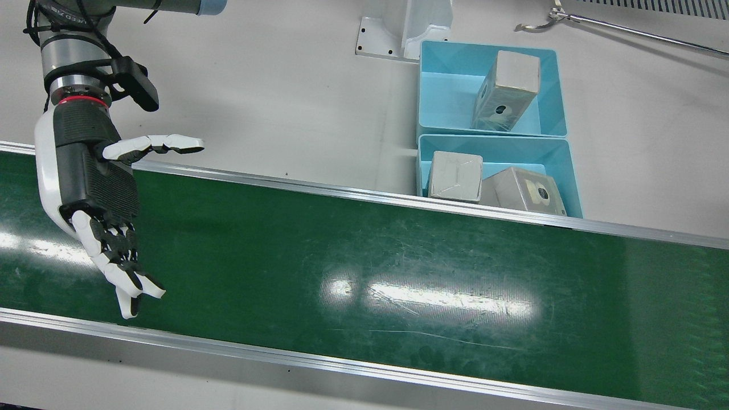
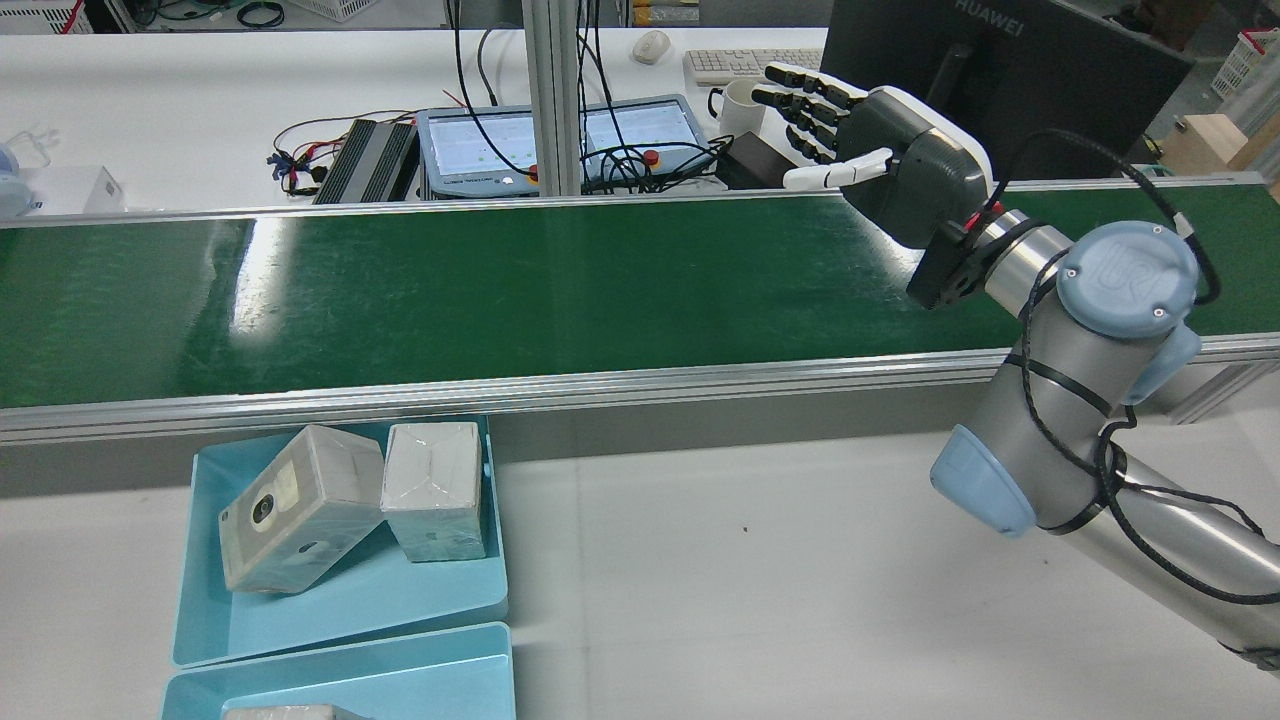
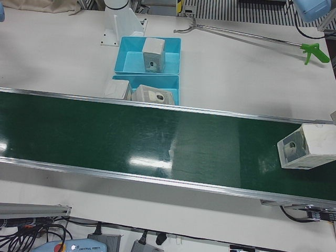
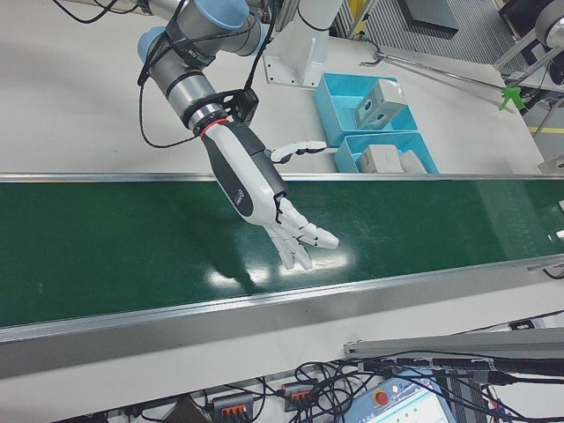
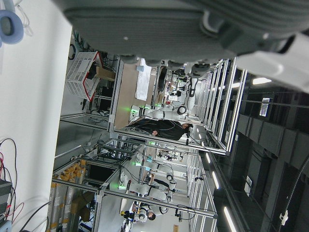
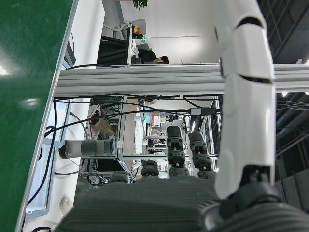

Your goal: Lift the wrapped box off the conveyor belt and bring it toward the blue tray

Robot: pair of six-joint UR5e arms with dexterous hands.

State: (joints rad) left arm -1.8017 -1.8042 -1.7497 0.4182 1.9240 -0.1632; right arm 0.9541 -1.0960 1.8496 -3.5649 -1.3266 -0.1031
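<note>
The wrapped box point(image 3: 307, 151), grey-white with a round dark mark on its side, rides the green conveyor belt point(image 3: 157, 136) at the far right of the left-front view, with no hand near it. My right hand point(image 1: 99, 188) hovers open above the other end of the belt point(image 1: 398, 273), fingers spread and palm empty; it also shows as the right hand point(image 2: 890, 160) and the right hand point(image 4: 256, 185). Two blue trays point(image 1: 450, 51) point(image 1: 547, 148) stand just behind the belt. My left hand point(image 5: 169, 24) shows only in its own view, with nothing in it.
The far tray holds one wrapped box point(image 1: 507, 88); the near tray holds two wrapped boxes point(image 1: 455, 176) point(image 1: 524, 191). A long grabber tool point(image 3: 252, 37) lies on the white table behind them. An arm pedestal point(image 1: 410, 28) stands beside the far tray. Screens and cables point(image 2: 560, 135) sit beyond the belt.
</note>
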